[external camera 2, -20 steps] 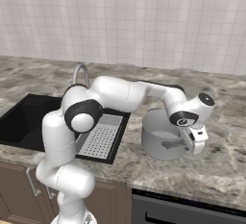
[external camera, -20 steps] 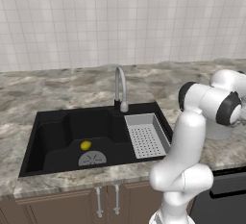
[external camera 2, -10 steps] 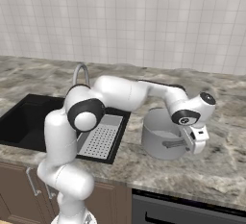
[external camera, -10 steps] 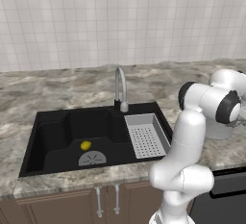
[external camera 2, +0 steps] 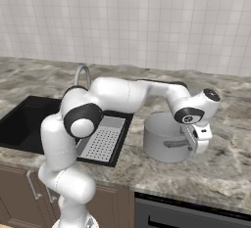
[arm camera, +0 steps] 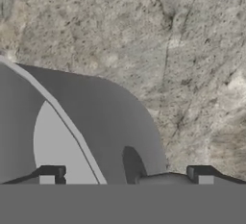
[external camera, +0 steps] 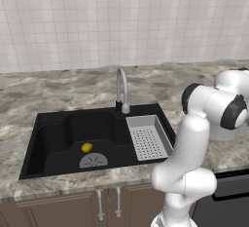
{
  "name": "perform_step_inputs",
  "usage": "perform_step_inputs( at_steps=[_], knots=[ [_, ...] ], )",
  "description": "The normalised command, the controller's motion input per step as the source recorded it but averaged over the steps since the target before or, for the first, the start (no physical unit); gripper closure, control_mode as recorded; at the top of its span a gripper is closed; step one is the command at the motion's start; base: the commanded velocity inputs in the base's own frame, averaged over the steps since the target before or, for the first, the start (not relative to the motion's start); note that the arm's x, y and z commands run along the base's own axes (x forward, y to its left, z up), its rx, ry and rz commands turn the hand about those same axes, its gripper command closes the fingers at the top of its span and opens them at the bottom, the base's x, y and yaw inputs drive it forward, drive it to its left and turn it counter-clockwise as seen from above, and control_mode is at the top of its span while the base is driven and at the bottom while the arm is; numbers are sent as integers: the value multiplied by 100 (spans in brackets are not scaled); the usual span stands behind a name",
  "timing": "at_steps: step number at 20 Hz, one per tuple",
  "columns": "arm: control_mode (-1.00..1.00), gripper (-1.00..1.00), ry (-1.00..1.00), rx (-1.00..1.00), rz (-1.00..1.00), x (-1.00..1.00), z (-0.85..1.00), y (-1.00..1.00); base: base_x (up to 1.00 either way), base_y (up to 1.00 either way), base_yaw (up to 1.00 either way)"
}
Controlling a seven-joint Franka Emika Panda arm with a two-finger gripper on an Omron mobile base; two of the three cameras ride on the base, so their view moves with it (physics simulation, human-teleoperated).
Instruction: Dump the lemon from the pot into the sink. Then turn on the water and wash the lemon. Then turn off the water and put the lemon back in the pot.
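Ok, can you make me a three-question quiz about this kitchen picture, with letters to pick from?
1. Where is the lemon?
A. in the pot
B. in the sink
C. on the counter

2. What colour is the sink?
A. black
B. white
C. silver

3. Is water running from the tap?
A. yes, a strong stream
B. yes, a trickle
C. no stream shows

Answers:
1 B: the yellow fruit lies on the basin floor beside the round drain.
2 A: the basin is black, with a grey tray at its right.
3 C: nothing falls from the spout.

The pot stands on the counter, with the end effector at its handle.
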Motion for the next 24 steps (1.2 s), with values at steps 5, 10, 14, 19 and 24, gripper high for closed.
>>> perform_step_inputs(
  at_steps=[5, 10, 14, 19, 24],
  knots=[
    [-100, -100, 3, -22, -10, -42, 7, 14, 0, 0, 0],
    [-100, -100, 14, -31, -11, -33, -26, 2, 0, 0, 0],
    [-100, -100, 30, -29, -11, -2, -75, 0, 0, 0, 0],
    [-100, -100, 20, -10, -3, -2, -23, 0, 0, 0, 0],
    [-100, -100, 6, 3, 0, -1, 32, 0, 0, 0, 0]
  ],
)
